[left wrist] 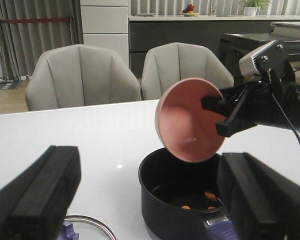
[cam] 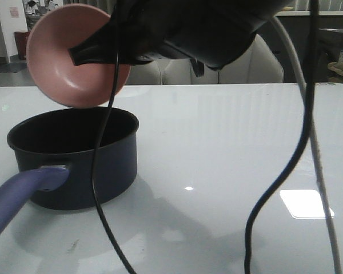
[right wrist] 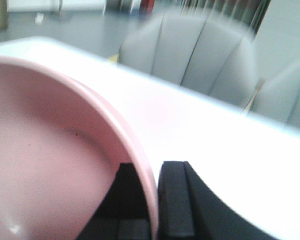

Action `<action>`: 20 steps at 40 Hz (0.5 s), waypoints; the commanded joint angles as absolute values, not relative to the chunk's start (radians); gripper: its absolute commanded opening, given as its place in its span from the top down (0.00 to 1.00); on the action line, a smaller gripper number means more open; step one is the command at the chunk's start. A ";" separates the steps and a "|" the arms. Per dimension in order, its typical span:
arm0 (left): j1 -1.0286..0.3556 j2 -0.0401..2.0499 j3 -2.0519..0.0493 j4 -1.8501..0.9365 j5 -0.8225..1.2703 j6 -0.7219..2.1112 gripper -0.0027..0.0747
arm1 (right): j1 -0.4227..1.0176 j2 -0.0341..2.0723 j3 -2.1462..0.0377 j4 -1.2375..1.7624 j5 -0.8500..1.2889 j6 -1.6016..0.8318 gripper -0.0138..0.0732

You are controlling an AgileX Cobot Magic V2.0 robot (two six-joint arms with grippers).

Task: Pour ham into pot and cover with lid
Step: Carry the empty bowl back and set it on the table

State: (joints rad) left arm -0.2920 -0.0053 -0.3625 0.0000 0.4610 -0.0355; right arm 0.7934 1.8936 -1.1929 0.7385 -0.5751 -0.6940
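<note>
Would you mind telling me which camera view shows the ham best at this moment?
The left wrist view: a few small orange pieces of ham lie on the black floor of the pot, under the tipped pink bowl. The front view sees only the pot's dark inside, no ham. The right wrist view shows only the bowl, empty where visible.

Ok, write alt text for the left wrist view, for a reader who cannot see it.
The right gripper clamps the rim of a tipped, empty pink bowl above the dark pot, where a few orange ham pieces lie on the bottom. The left gripper's open fingers frame the foreground, with the glass lid's edge on the white table and two grey chairs behind.
</note>
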 commanded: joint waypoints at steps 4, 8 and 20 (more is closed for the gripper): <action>-0.300 0.006 -0.388 0.000 0.388 -0.039 0.18 | 0.717 1.706 -1.231 0.801 -0.203 -0.681 0.68; -0.300 0.006 -0.388 0.000 0.388 -0.039 0.18 | 0.640 1.640 -1.231 0.801 0.000 -0.681 0.68; -0.300 0.006 -0.388 0.000 0.388 -0.039 0.18 | 0.331 1.548 -1.231 0.709 0.465 -0.626 0.68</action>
State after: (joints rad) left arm -0.2920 -0.0053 -0.3625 0.0000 0.4610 -0.0355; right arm 0.4009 1.6008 -1.1947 0.7587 0.3809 -0.6724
